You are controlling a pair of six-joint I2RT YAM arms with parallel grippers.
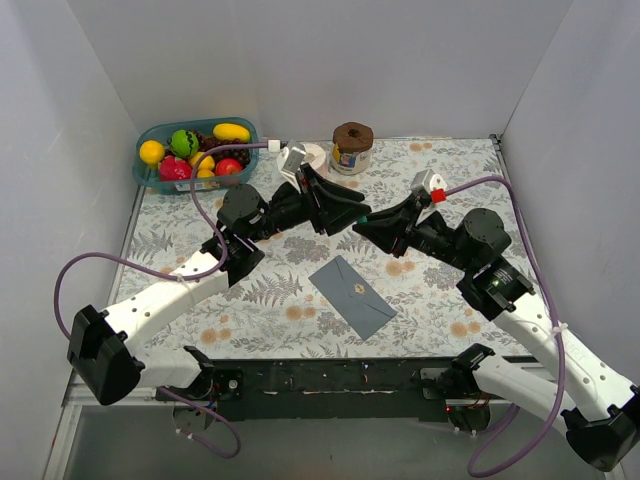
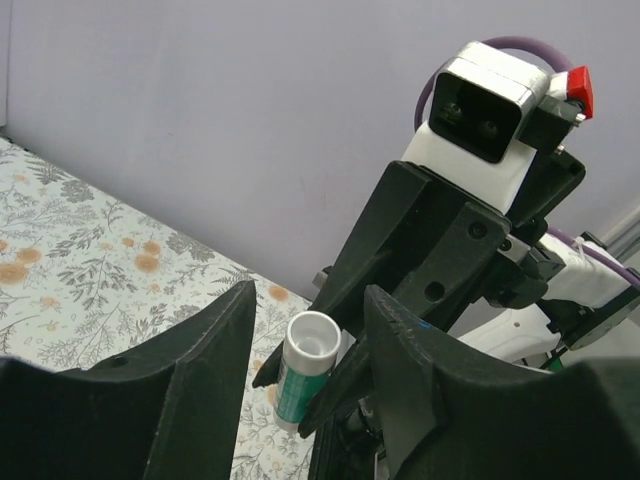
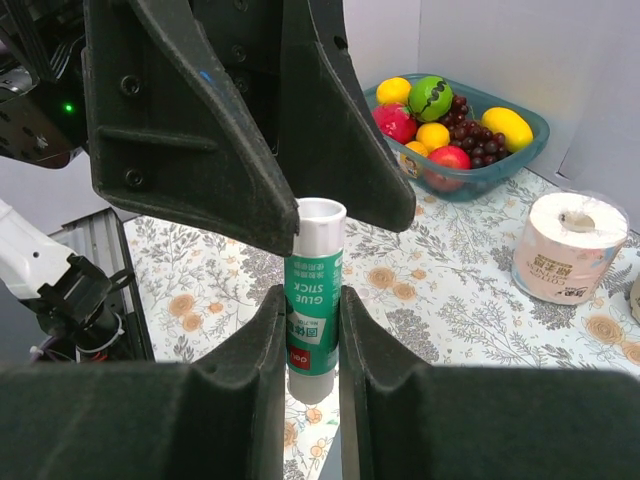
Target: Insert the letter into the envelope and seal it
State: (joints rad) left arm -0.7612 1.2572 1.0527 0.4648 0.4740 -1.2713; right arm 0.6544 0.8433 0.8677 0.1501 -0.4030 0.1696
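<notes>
Items counted: one envelope [image 1: 345, 302], one glue stick [image 3: 315, 310], one fruit basket [image 1: 150, 133], one toilet roll [image 3: 570, 245], one brown-lidded jar [image 1: 352, 146], and two arms.

The envelope is dark slate grey. It lies flat on the flower-printed table [image 1: 440, 300], near of centre and turned at an angle. One small gold seal [image 1: 357, 290] sits at its middle. Neither gripper touches it.

The two grippers meet in the air over the table, on the far side of the envelope.

The right gripper [image 1: 362, 222] is pinching the glue stick upright, with its fingers [image 3: 255, 380] pressed against the green label from both sides.

The left gripper [image 1: 335, 210] comes in from the left. Its fingers [image 3: 200, 150] are spread, one on each side of the stick's white top end. The left wrist view shows a gap between them wider than the tube. Contact with the tube cannot be confirmed.

The glue stick label reads "GLUE STICK" in white capitals, with the brand "deli" beneath. The smaller characters above cannot be read.

The teal basket stands at the far left corner. It holds two red fruits, one green, at least three yellow or orange, and one bunch of dark grapes.

The toilet roll and the jar stand at the far edge, near the middle. The roll's wrapper and the jar's yellow label both carry print too small to read.
</notes>
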